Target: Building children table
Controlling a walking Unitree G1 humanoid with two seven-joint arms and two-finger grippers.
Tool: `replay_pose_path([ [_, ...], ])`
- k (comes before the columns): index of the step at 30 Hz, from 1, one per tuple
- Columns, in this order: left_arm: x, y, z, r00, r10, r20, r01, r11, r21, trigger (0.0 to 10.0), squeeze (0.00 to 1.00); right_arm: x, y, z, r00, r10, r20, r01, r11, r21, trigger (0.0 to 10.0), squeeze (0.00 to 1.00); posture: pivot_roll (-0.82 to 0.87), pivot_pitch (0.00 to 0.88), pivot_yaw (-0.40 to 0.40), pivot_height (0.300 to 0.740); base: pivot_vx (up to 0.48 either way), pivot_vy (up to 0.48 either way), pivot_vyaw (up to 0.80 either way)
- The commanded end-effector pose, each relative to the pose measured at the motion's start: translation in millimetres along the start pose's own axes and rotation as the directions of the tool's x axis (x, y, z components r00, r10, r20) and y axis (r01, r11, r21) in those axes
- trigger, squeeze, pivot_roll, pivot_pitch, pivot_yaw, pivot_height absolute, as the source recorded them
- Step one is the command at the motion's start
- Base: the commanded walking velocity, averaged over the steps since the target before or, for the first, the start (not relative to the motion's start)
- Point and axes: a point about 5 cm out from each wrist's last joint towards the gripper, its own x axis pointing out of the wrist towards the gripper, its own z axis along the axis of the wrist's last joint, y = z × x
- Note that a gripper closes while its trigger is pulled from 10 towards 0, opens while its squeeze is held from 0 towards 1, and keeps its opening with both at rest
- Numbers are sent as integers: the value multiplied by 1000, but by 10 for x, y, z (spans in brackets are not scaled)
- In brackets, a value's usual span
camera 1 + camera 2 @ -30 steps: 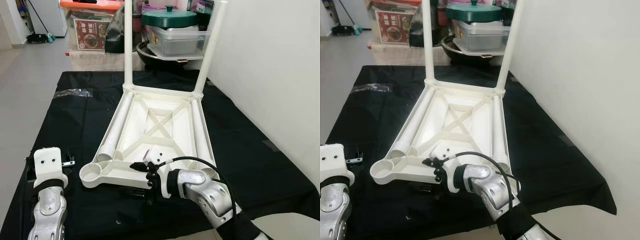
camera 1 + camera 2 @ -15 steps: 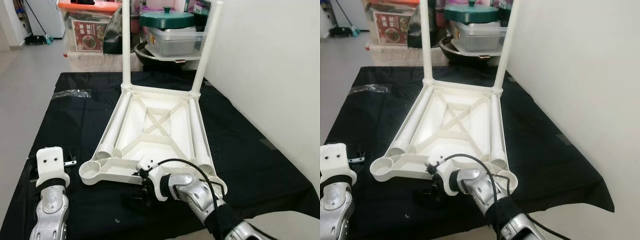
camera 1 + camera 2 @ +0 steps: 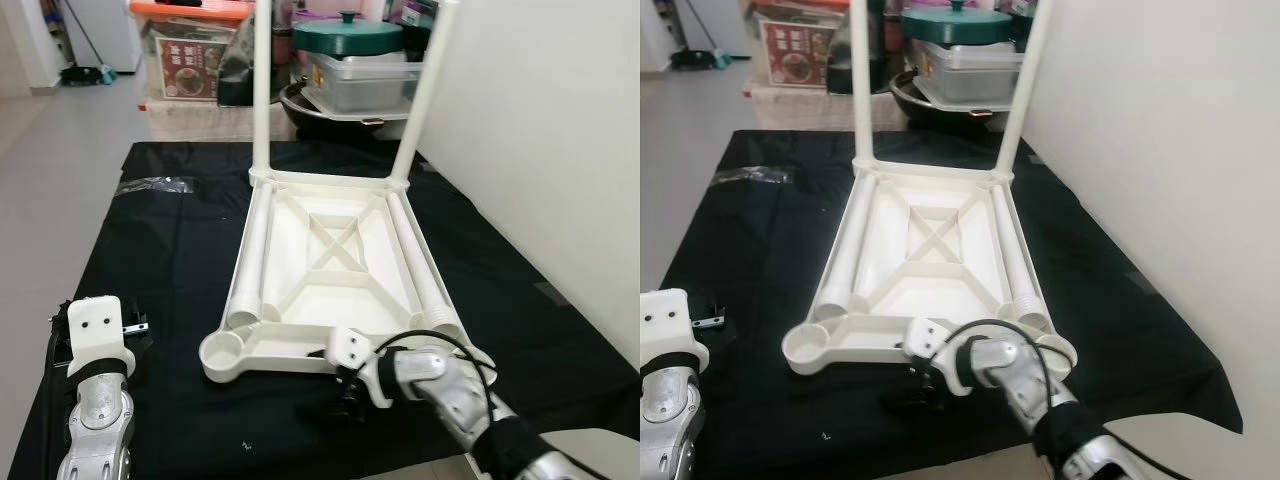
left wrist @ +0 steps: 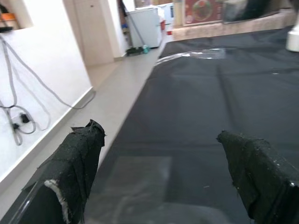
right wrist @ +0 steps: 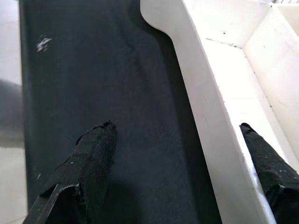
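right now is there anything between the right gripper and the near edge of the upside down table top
Nothing visible is in the way. The right gripper is open and already straddles the near rim of the white table top, one finger over the black cloth, the other finger inside the rim.

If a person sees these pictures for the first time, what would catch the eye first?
Most striking is the white tabletop, lying upside down on the black cloth, with two legs standing up at its far corners and two loose ones lying inside. At its near edge the open right gripper straddles the rim; the left gripper is open over the cloth.
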Motion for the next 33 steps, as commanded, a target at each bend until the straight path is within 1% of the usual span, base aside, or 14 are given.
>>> replay_pose_path([
  [1, -16, -13, -48, 1000, -9, -14, 9, 1000, 14, 10000, 0, 36, 153, -105, 989, 129, -76, -134, 990, -52, 0, 0, 85, 0, -110, 740, 0, 0, 0],
  [9, -24, -15, -62, 1000, -11, -22, 12, 1000, 10, 10000, 0, -194, 283, -255, 956, 262, -131, -274, 958, -86, 0, 0, 84, 0, -110, 740, 0, 0, 0],
  [11, -24, -14, -65, 1000, -13, -23, 13, 1000, 10, 10000, 0, -374, 354, -483, 909, 313, -277, -362, 920, -150, 0, 0, 85, 0, -109, 740, 0, 0, 0],
  [15, -22, -11, -67, 1000, -13, -24, 13, 1000, 11, 10000, 0, -487, 360, -597, 876, 321, -360, -401, 899, -173, 0, 0, 90, 0, -111, 740, 0, 0, 0],
  [16, -20, -6, -69, 1000, -13, -24, 13, 1000, 12, 10000, 0, -586, 303, -647, 859, 297, -418, -399, 898, -183, 1882, 0, 89, 0, -112, 740, 0, 0, 0],
  [19, -17, -1, -71, 1000, -13, -24, 13, 1000, 13, 10000, 0, -658, 261, -679, 845, 278, -457, -398, 898, -189, 1882, 0, 89, 0, -112, 740, 0, 0, 0],
  [20, -14, 4, -72, 1000, -12, -24, 12, 1000, 14, 10000, 0, -710, 185, -669, 846, 236, -477, -374, 902, -216, 4784, 0, 88, 0, -110, 740, 0, 0, 0],
  [21, -11, 6, -71, 1000, -13, -24, 13, 1000, 16, 10000, 0, -712, 61, -601, 869, 163, -467, -308, 917, -253, 10000, 0, 88, 0, -109, 740, 0, 0, 0],
  [22, -11, 6, -71, 1000, -13, -24, 13, 1000, 16, 10000, 0, -712, 61, -601, 869, 163, -467, -308, 917, -253, 10000, 0, 88, 0, -109, 740, 0, 0, 0],
  [24, -6, 8, -70, 1000, -15, -23, 15, 1000, 19, 10000, 0, -689, -98, -493, 900, 59, -431, -207, 930, -305, 10000, 0, 90, 0, -105, 740, 0, 0, 0],
  [25, -4, 4, -70, 1000, -18, -24, 19, 1000, 20, 10000, 0, -656, -195, -426, 918, -20, -397, -127, 931, -341, 10000, 733, 93, 0, -103, 740, 0, 0, 0],
  [26, -4, 4, -70, 1000, -18, -24, 19, 1000, 20, 10000, 0, -656, -195, -426, 918, -20, -397, -127, 931, -341, 10000, 733, 93, 0, -103, 740, 0, 0, 0],
  [27, -4, -3, -70, 999, -21, -25, 22, 1000, 21, 10000, 0, -645, -243, -403, 922, -57, -382, -93, 927, -362, 10000, 1000, 94, 0, -103, 740, 0, 0, 0],
  [33, -5, -14, -71, 999, -27, -26, 28, 999, 23, 10000, 0, -651, -336, -324, 937, -116, -329, -22, 921, -388, 10000, 1000, 95, 0, -104, 740, 0, 0, 0],
])
